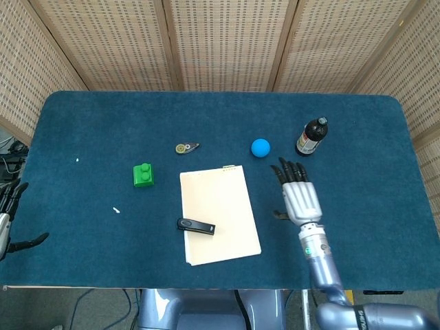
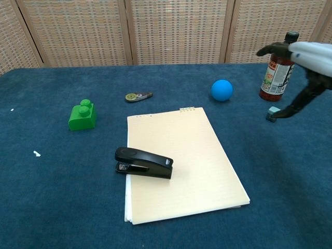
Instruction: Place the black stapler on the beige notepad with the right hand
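Observation:
The black stapler (image 1: 196,226) (image 2: 143,162) lies on the left part of the beige notepad (image 1: 223,199) (image 2: 192,161), its back end sticking slightly over the pad's left edge. My right hand (image 1: 297,194) (image 2: 301,67) hovers to the right of the pad, fingers spread and holding nothing. At the left border of the head view my left hand (image 1: 8,216) is only partly visible, dark fingers apart, holding nothing.
A green block (image 1: 143,175) (image 2: 82,115) sits left of the pad. A small tape measure (image 1: 185,147) (image 2: 138,96), a blue ball (image 1: 260,147) (image 2: 222,90) and a dark bottle (image 1: 312,136) (image 2: 276,72) lie behind it. A small teal cube (image 2: 272,113) sits near my right hand.

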`<action>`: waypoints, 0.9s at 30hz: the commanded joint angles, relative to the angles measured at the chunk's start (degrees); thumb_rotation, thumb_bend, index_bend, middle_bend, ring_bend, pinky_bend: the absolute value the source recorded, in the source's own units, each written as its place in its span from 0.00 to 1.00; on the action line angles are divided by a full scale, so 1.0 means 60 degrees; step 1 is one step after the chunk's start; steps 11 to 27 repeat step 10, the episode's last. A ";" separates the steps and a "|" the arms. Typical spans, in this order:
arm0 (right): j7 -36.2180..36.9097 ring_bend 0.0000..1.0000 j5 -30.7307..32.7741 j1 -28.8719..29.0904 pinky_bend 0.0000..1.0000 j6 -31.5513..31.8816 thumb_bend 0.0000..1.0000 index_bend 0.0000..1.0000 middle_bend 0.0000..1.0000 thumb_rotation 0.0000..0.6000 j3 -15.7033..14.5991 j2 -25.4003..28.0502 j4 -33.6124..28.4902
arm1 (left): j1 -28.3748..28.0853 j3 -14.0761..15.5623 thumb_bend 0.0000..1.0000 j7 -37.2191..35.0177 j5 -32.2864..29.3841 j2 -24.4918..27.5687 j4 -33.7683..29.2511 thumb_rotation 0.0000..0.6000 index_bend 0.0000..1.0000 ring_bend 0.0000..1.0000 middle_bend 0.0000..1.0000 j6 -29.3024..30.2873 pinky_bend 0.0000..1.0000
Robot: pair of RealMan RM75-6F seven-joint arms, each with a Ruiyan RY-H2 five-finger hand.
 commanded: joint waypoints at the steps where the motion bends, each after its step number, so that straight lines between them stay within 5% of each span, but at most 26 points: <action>1: 0.1359 0.00 -0.1296 -0.1108 0.00 0.0453 0.20 0.05 0.00 1.00 -0.0990 0.0956 0.0352 | 0.0011 0.0012 0.00 0.0128 -0.0021 -0.0037 -0.0006 1.00 0.00 0.00 0.00 -0.0001 0.00; 10: 0.3632 0.00 -0.2998 -0.2569 0.00 0.1500 0.20 0.03 0.00 1.00 -0.1689 0.1540 0.1503 | 0.0018 0.0044 0.00 0.0522 -0.0062 -0.0111 -0.0057 1.00 0.00 0.00 0.00 -0.0040 0.00; 27: 0.3632 0.00 -0.2998 -0.2569 0.00 0.1500 0.20 0.03 0.00 1.00 -0.1689 0.1540 0.1503 | 0.0018 0.0044 0.00 0.0522 -0.0062 -0.0111 -0.0057 1.00 0.00 0.00 0.00 -0.0040 0.00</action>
